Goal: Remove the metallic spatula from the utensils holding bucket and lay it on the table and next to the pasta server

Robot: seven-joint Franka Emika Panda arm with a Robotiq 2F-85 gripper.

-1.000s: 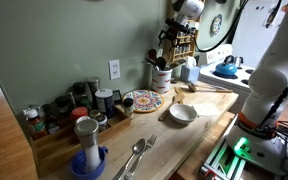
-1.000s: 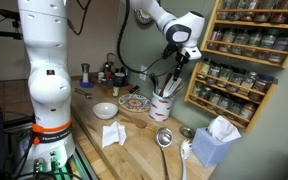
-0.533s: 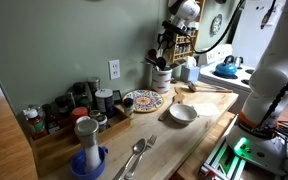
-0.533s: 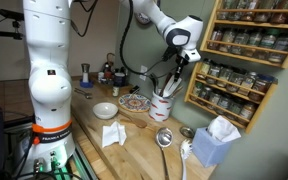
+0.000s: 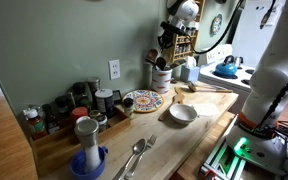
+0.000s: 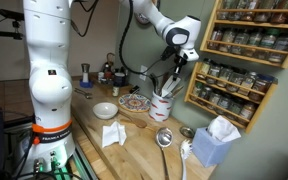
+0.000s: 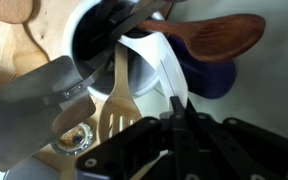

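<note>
Wooden worktop (image 5: 212, 108) | step: grasping | spatula (image 7: 29, 110) stands blade-up in bucket (image 7: 84, 35), not yet out | fingers (image 7: 144, 140) at its blade, nearly shut and closing | next, I judge: lift straight, lay beside pasta server (image 6: 164, 136)

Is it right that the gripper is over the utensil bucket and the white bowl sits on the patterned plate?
No. The white bowl sits on the table beside the patterned plate, not on it; both exterior views show this. The rest holds.
</note>
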